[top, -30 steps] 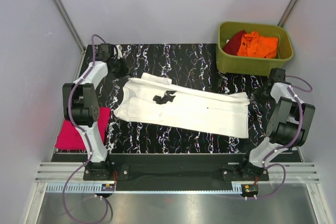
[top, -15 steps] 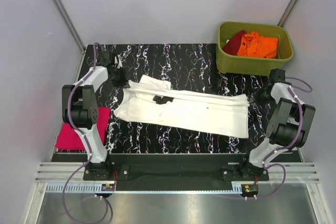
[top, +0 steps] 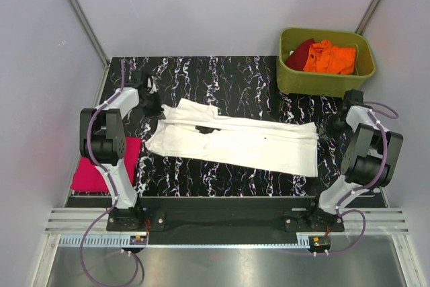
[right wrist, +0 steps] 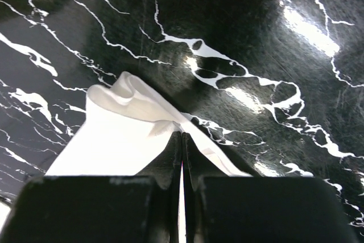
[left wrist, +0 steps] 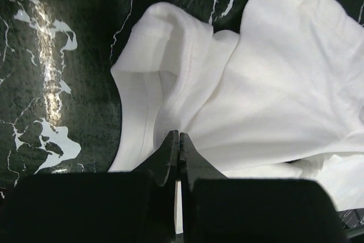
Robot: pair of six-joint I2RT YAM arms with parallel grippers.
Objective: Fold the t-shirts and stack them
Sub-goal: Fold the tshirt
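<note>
The left arm stands up from its base, bends at the elbow and reaches forward and low. Its left pincer [left wrist: 179, 138] points down at the worktop [top: 248, 78]. The two fingers are pressed together and pinch the edge of the white t-shirt [top: 248, 142], close to an open hem. Soft folds of cloth run away from the tips.

The right arm is bent the same way, with its elbow high and its wrist turned in toward the middle. The right pincer [right wrist: 182, 136] is pressed together too. It pinches a corner of the same shirt, and the cloth bunches up into a little peak right at the tips.

The white shirt lies flat in a long strip from one pincer across to the other. Its small black print sits nearer the left pincer.

A pink t-shirt [top: 91, 173] lies behind the left pincer, beside that arm's elbow. A green tub [top: 295, 82] stands just past the right pincer. An orange t-shirt [top: 329, 58] and a dark red t-shirt [top: 300, 54] are in it.
</note>
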